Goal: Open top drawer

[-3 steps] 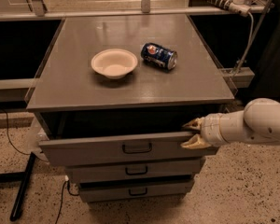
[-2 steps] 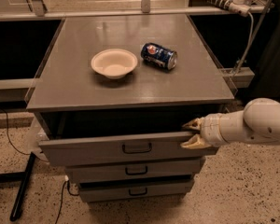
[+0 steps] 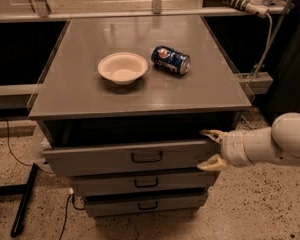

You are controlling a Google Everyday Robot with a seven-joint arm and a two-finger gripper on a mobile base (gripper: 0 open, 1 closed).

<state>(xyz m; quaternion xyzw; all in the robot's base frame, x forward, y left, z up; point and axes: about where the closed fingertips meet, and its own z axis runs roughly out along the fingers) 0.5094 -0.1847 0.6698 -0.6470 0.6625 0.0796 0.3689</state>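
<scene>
Gripper [image 3: 210, 150] sat at the right end of the top drawer [image 3: 90, 160]. Fingers were spread, one tip by the front panel's upper edge and the other by its lower edge. Could not tell whether they touched it. My arm [image 3: 270, 145] was cut off by the right border.

Top drawer, highest of the stack, stood pulled partway out from under the cabinet top [image 3: 210, 91]. Its interior was a dark gap, contents not readable.

Below it were the middle drawer [image 3: 105, 184] and the bottom drawer [image 3: 110, 206], both set further back; their insides were hidden.

Count: three drawers, three black handles. The top drawer's loop handle [image 3: 146, 157] sat mid-panel.

Farther back, on the cabinet top:
- One pale bowl [image 3: 122, 67], upright, only its bare inside showing.
- One blue can [image 3: 170, 60] on its side, just right of the bowl, not touching. Label unreadable.
</scene>
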